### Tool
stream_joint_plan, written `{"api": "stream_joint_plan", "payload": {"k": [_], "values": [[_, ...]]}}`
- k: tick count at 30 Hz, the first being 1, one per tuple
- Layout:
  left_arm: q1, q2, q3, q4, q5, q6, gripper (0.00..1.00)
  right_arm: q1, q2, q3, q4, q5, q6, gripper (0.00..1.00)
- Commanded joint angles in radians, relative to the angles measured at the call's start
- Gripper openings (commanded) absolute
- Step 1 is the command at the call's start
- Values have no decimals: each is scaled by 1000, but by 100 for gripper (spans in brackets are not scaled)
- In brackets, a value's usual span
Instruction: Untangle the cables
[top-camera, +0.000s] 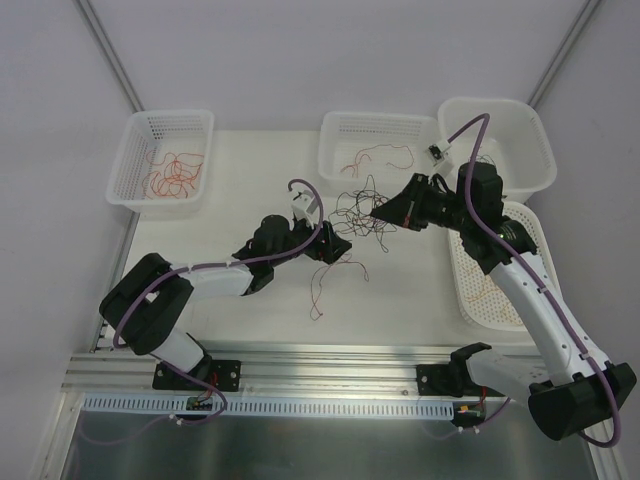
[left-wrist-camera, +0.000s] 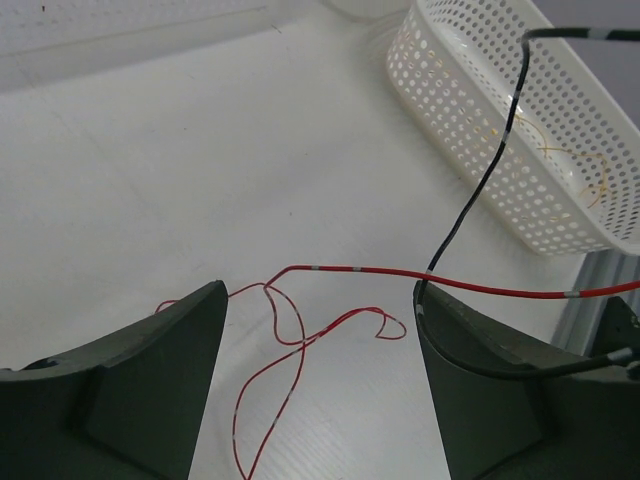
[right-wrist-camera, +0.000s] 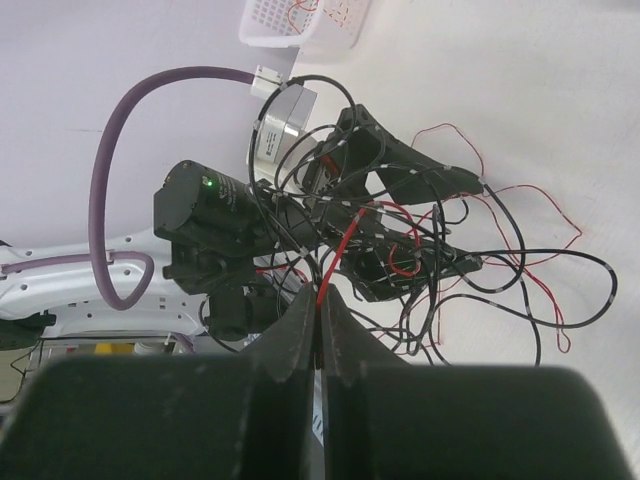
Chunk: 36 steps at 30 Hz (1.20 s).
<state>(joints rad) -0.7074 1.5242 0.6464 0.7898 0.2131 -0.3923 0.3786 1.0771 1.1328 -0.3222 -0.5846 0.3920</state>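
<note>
The left gripper (left-wrist-camera: 318, 300) has its jaws apart, a red wire (left-wrist-camera: 480, 287) strung between them (a black wire (left-wrist-camera: 462, 210) crosses it); the right gripper (right-wrist-camera: 321, 300) pinches a red strand (right-wrist-camera: 338, 258).

the cables (top-camera: 358, 208) lie tangled mid-table, just near of the far middle basket (top-camera: 380, 118), between the left gripper (top-camera: 337, 246) and the right gripper (top-camera: 380, 212).

Thin red and black cables (top-camera: 358, 212), loosely tangled

White table (top-camera: 400, 300) (evenly lit), pale grey walls (top-camera: 300, 50).
</note>
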Motion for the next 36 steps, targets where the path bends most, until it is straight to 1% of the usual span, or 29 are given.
{"api": "stream_joint_plan", "payload": {"k": [1,3,5,7,8,11,13,16,17,18,20,21,23,24,26,28,30,31,32,33,34,36], "values": [[-6,5,30,134,57,-57,74,5,-16,-2,87,-34,42,1],[-6,5,36,138,57,-59,70,5,-13,-13,115,-43,63,1],[-6,5,38,141,55,-59,50,5,-14,-21,120,-40,64,1],[-6,7,36,141,57,-60,33,5,-16,-22,111,-37,54,1],[-6,5,35,140,61,-62,18,5,-17,-21,106,-35,54,1],[-6,-7,27,118,71,-62,0,5,-16,-19,77,-20,21,1],[-6,-24,19,89,78,-56,0,2,-16,-13,26,18,-11,1],[-4,-87,12,-29,57,-40,0,-13,-9,-22,-37,69,-51,1],[-4,-129,9,-68,48,-36,0,-17,-6,-27,-67,98,-62,1],[-3,-153,7,-166,34,-23,0,-18,0,-37,-84,120,-76,1],[-1,-226,4,-265,0,-5,0,-32,3,-53,-100,146,-84,1],[0,-252,-2,-356,-17,9,0,-36,7,-63,-106,164,-93,1],[2,-323,-11,-458,-78,20,0,-41,24,-88,-127,201,-107,1],[6,-347,-19,-548,-98,26,0,-43,49,-94,-135,209,-129,2],[13,-418,-30,-627,-153,27,0,-41,69,-128,-138,227,-137,6],[25,-465,-45,-726,-173,32,0,-43,95,-155,-138,246,-143,11],[29,-538,-53,-783,-208,30,0,-41,109,-191,-132,270,-142,11],[36,-583,-54,-843,-208,33,0,-43,125,-202,-130,278,-139,11],[39,-605,-54,-868,-243,36,0,-43,132,-214,-132,296,-140,13],[40,-624,-48,-889,-273,41,0,-43,138,-220,-133,304,-140,17],[40,-651,-42,-914,-285,47,0,-41,148,-223,-135,313,-142,24],[46,-670,-21,-960,-294,70,0,-38,173,-231,-143,331,-148,29]]}}
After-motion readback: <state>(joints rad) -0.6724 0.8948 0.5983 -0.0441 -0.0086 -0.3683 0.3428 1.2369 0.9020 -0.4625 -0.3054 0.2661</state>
